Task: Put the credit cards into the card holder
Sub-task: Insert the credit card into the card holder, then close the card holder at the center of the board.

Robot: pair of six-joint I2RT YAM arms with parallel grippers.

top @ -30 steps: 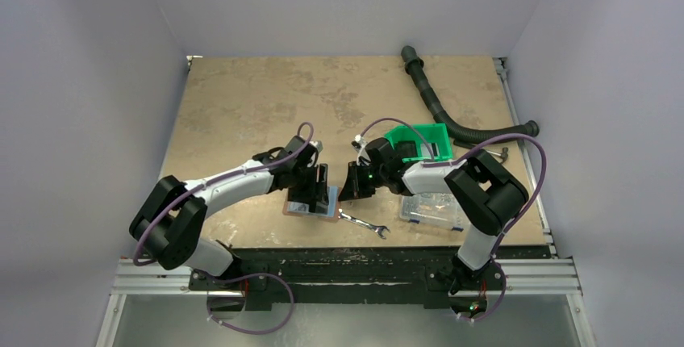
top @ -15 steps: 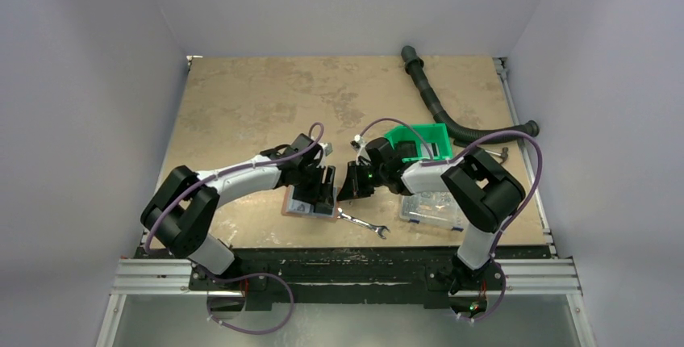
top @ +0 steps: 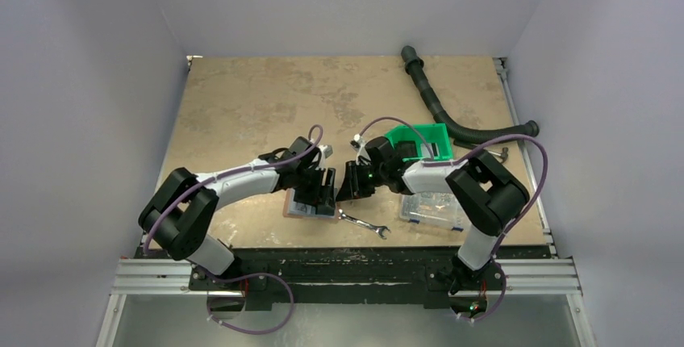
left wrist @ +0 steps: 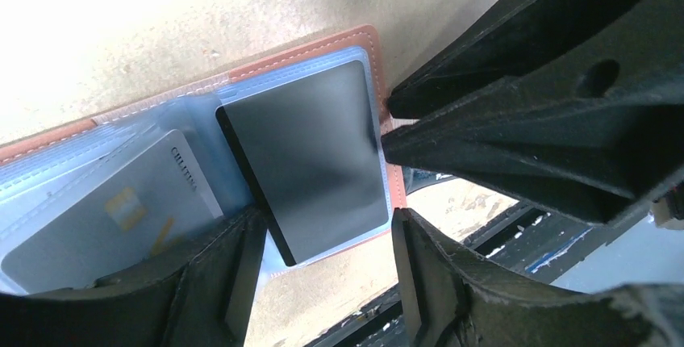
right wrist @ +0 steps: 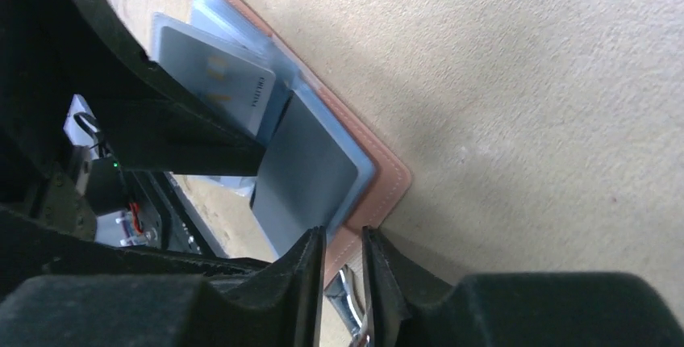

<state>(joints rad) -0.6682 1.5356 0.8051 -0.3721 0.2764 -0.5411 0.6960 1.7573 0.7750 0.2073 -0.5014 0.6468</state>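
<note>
Near the worktop's (right wrist: 524, 121) front edge the card holder (left wrist: 323, 44) lies spread open, with the light blue card (left wrist: 113, 218) and the grey-blue card (left wrist: 314, 161) across its pockets. Left fingers (left wrist: 218, 282) stand wide astride the grey-blue card, probably steadying it. Right fingers (right wrist: 310, 274), barely parted and empty, wait at the holder's rim, seemingly to nudge that card in.

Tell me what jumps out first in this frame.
The open card holder lies near the table front edge, with a dark card on its right half and a light card on its left. Both claws crowd it: the left claw straddles the dark card, and the right claw hovers at the holder's right rim, fingers barely apart.
</note>
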